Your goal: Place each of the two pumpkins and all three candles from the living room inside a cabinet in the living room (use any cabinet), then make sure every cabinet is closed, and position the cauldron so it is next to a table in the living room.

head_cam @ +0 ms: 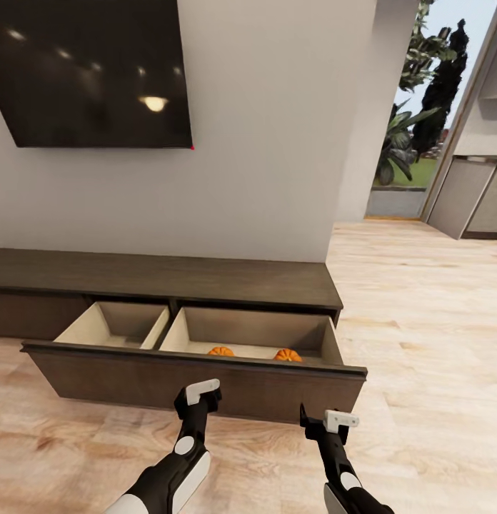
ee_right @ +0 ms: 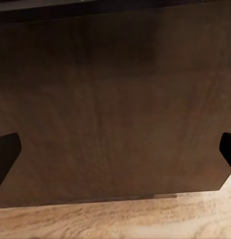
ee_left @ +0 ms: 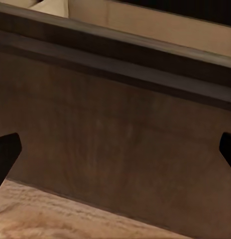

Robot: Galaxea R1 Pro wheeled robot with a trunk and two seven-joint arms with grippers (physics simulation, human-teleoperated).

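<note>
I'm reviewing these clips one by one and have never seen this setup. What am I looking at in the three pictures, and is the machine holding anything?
This is a simulated two-armed robot. The large picture comes from a camera on its head, looking down over both arms. The left gripper and right gripper hang just in front of the pulled-out drawer front of a long, low dark wood cabinet. Inside the drawer's right compartment lie two pumpkins, partly hidden by the front. The other two pictures come from cameras on each wrist, looking along the fingers, which stand wide apart with only the drawer front between them. Nothing is held. A dark screen hangs on the wall above.
</note>
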